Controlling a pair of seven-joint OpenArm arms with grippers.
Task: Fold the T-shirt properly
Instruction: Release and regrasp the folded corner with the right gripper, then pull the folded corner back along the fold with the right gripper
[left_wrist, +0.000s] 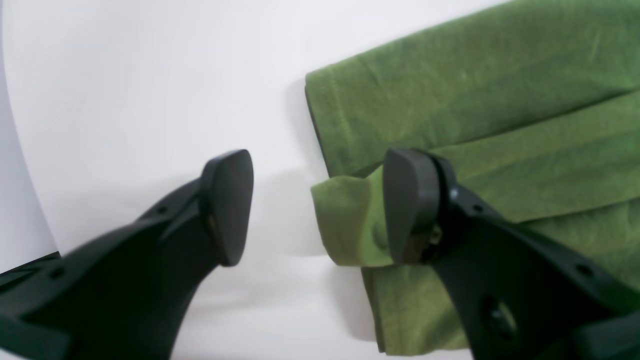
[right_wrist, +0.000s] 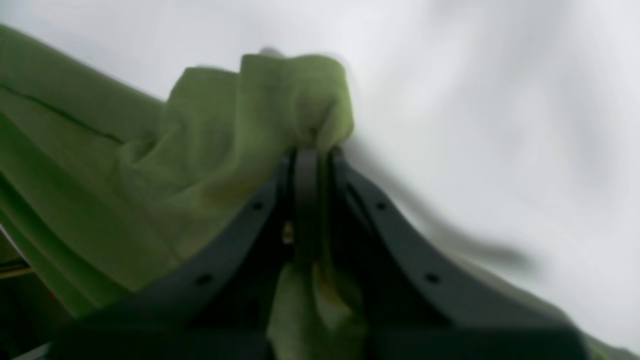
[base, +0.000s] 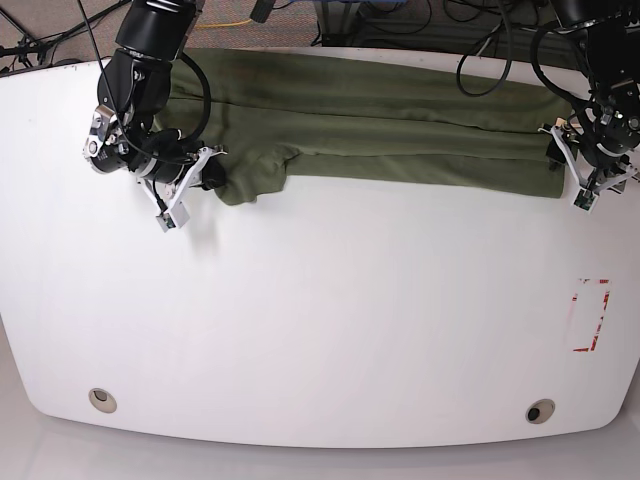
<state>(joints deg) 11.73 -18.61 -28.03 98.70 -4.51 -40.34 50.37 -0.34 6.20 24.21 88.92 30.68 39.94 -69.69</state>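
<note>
We have the T-shirt (base: 400, 130) lying as a long folded band across the far side of the table (base: 320, 330), spanning from one gripper to the other.

The right gripper (right_wrist: 310, 150) is closed on a bunched corner of the shirt; cloth rises just ahead of its fingertips and more hangs down between its fingers.

The left gripper (left_wrist: 320, 205) is well open and holds nothing. One finger (left_wrist: 412, 205) rests over the shirt's end edge, where a small flap curls toward the gap; the other finger (left_wrist: 227, 205) stands over bare table, apart from the cloth.

Risks from here, in our judgement:
- If we lift with the right alone, the far end stays down and the band skews or unfolds.
- If the left closes where it is, it may catch only the curled flap, not all layers, and lower layers drop.
- The right's bunched grip may set a crease or slip under tension.
</note>
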